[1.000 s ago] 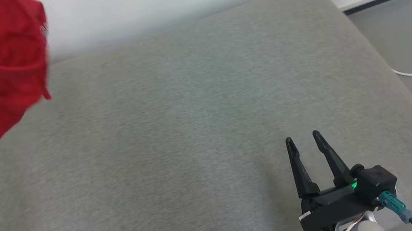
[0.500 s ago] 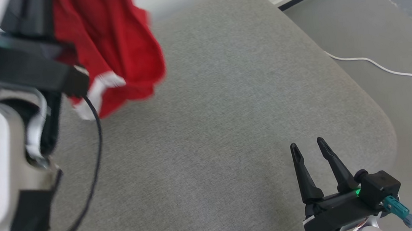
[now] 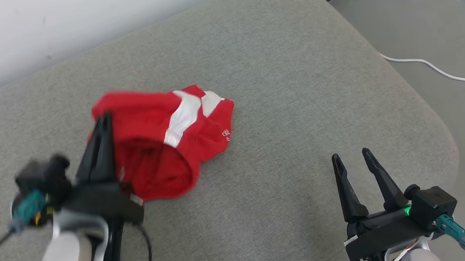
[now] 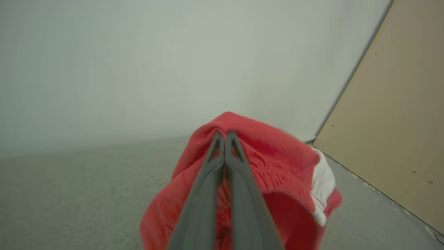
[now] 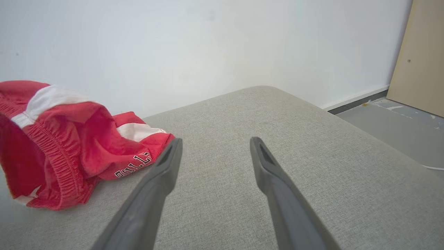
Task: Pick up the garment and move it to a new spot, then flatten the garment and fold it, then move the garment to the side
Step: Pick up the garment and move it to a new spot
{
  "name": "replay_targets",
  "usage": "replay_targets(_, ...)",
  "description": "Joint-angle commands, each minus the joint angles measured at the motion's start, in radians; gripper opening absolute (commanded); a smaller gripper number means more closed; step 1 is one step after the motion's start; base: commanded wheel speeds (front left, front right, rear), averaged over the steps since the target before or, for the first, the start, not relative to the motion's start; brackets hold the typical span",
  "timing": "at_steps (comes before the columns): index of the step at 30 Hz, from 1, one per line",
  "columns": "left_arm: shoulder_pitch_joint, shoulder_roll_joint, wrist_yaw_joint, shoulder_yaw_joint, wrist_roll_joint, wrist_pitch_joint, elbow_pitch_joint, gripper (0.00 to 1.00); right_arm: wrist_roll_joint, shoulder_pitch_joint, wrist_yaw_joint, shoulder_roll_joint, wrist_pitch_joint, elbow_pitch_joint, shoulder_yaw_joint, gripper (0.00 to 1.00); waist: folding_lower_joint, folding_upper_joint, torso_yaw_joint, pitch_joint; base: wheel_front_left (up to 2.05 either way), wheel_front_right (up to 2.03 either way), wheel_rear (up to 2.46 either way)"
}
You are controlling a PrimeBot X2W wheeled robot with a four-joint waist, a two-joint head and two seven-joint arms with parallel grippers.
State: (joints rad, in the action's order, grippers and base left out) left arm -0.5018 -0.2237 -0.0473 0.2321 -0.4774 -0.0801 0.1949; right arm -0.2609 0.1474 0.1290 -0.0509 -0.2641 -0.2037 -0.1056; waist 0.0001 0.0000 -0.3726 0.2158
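left pincer points forward, clamped on garment.

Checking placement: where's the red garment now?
Head view: the red garment rests on the grey cushion, left of centre, pinched by the shut left gripper, apart from the open right gripper.

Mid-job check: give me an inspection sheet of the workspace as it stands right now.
Surface: grey cushion, smooth, carrying the garment.
Job's things: red garment with white stripes, bunched, not folded, lower part on the cushion.
Clutter: nothing seen.
Grippers: left gripper shut on a fold of the garment; right gripper open, empty, apart from the garment.
Cables: white cable on the floor; black cable at the left wrist.
Surroundings: white wall, grey floor, tan board.
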Motion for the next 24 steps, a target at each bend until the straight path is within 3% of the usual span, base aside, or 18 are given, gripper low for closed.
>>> replay_targets(1,0.064,-0.004,0.008,-0.018,-0.012,-0.03,0.027,0.0,0.0,0.011,0.003,0.001,-0.001,0.0,-0.002,1.0,-0.0001,0.0,0.011,0.002,0.0,0.0,0.0)
replay_targets(6,0.165,0.003,-0.007,-0.02,-0.045,-0.068,0.11,0.0,0.009,0.007,0.003,0.001,-0.001,0.0,0.0,1.0,-0.0001,0.0,0.037,-0.001,0.0,0.0,0.0)
replay_targets(11,0.158,0.026,-0.032,0.007,-0.049,-0.094,0.163,0.0,0.021,0.006,0.003,0.001,-0.001,0.004,0.004,1.0,-0.0001,0.0,0.074,-0.008,0.0,0.0,0.0)
replay_targets(12,0.149,0.028,-0.031,0.011,-0.043,-0.104,0.162,0.45,0.024,0.005,0.003,0.001,-0.001,0.007,0.003,1.0,-0.0001,0.0,0.081,-0.011,0.0,0.0,0.0)
replay_targets(13,0.139,0.03,-0.032,0.012,-0.037,-0.115,0.158,1.0,0.025,0.004,0.003,0.001,-0.001,0.009,0.003,1.0,-0.0001,0.0,0.089,-0.014,0.0,0.0,0.0)
replay_targets(19,0.122,0.022,-0.021,-0.002,-0.025,-0.151,0.094,1.0,0.036,-0.011,0.003,0.001,-0.001,0.012,0.008,1.0,-0.0001,0.0,0.139,-0.042,0.0,0.0,0.0)
replay_targets(24,0.163,-0.031,0.021,-0.034,0.034,-0.173,0.041,1.0,0.051,-0.019,0.003,0.001,-0.001,0.015,-0.003,1.0,-0.0001,0.0,0.177,-0.067,0.0,0.0,0.0)
